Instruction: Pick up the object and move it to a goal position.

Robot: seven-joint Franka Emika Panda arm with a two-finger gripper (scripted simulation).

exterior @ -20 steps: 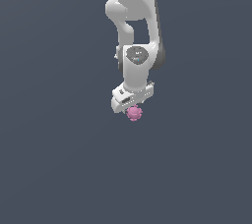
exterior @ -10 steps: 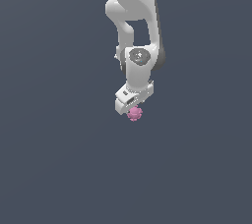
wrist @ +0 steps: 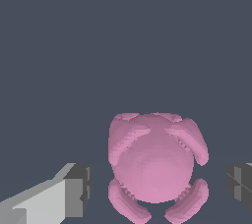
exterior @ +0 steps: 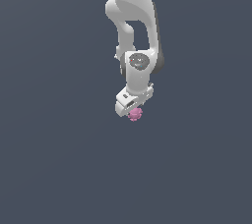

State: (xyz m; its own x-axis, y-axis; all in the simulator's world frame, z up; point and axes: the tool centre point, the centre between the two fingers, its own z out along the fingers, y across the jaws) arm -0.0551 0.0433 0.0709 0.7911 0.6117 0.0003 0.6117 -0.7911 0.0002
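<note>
The matte pink blob (wrist: 153, 165), rounded with ridged lumps curling around its edge, is sitting between the gripper (wrist: 158, 186) fingers (wrist: 78, 189); the jaws are standing apart, gaps showing on both sides of it

Plain dark slate-grey ground (exterior: 59, 169), uniform, matte, unmarked, filling both views. Pink knobbly object (exterior: 135, 114) seen against it; contact with the surface not discernible.
</note>
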